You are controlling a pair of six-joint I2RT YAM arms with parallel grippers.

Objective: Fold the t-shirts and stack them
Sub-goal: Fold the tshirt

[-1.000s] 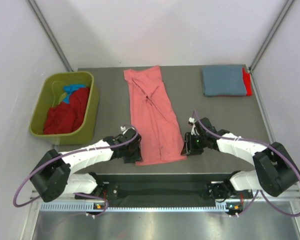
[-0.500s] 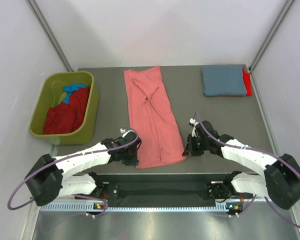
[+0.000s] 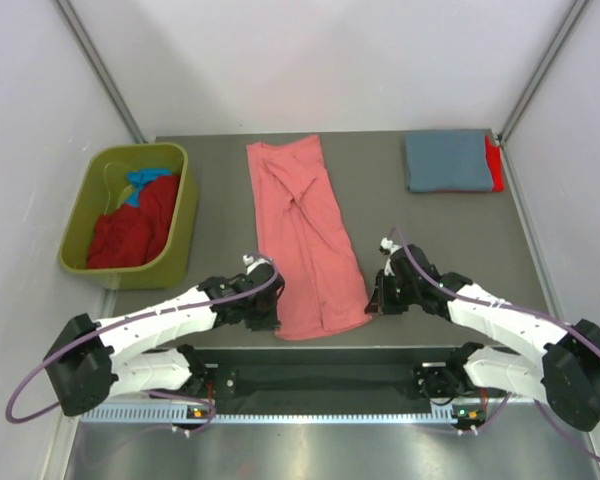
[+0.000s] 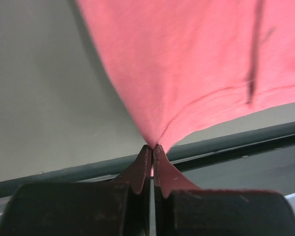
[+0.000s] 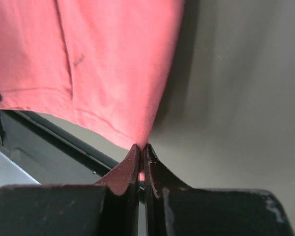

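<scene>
Cloth is caught at both near corners now. A second ago the left pincer point(image 3: 271, 318) and the right pincer point(image 3: 372, 300) stood spread at either side of the long salmon-pink cotton t-shirt point(image 3: 305, 235). Both have since snapped together, each pinching a corner of its near hem. The wrist views show the fabric puckering to a peak where it runs into the closed tips, so the hold looks real rather than a miss.

The shirt lies as a narrow strip, sides folded in, lengthways down the middle of the dark grey surface point(image 3: 220, 200). At the far right corner a folded grey-blue t-shirt point(image 3: 445, 160) rests on a folded red t-shirt point(image 3: 495, 165). The olive-green plastic bin point(image 3: 185, 215) on the left holds crumpled dark red t-shirts point(image 3: 130, 235) and a bright blue t-shirt point(image 3: 145, 180).

With both corners held, I'd judge the lengthwise fold can begin: lift the hem and carry it towards the far end, arms level.
</scene>
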